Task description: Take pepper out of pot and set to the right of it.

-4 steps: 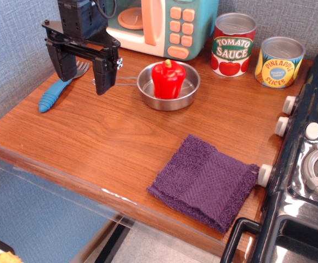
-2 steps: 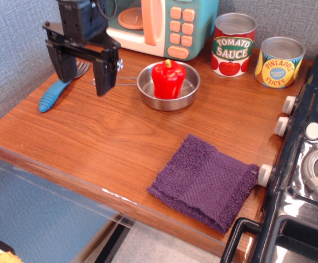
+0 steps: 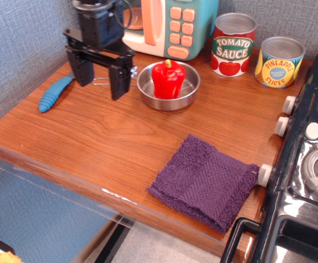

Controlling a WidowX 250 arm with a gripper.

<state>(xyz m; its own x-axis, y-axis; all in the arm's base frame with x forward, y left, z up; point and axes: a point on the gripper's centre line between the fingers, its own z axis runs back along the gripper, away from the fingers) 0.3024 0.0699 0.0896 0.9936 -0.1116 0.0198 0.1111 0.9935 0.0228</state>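
Observation:
The red pepper (image 3: 168, 80) with a yellow-orange stem stands upright inside the shallow steel pot (image 3: 168, 99) at the back middle of the wooden counter. The pot's thin wire handle (image 3: 100, 81) points left, partly hidden behind my gripper. My black gripper (image 3: 101, 78) hangs just left of the pot, above the handle. Its two fingers are spread apart and hold nothing.
A tomato sauce can (image 3: 233, 45) and a pineapple slices can (image 3: 279, 62) stand to the right behind the pot. A toy microwave (image 3: 167, 24) is at the back. A blue-handled fork (image 3: 54, 93) lies at the left. A purple cloth (image 3: 205, 181) lies at the front right, beside the stove (image 3: 307, 159).
My gripper has moved to the right, closer to the pot, staying open. The pepper and pot have not moved.

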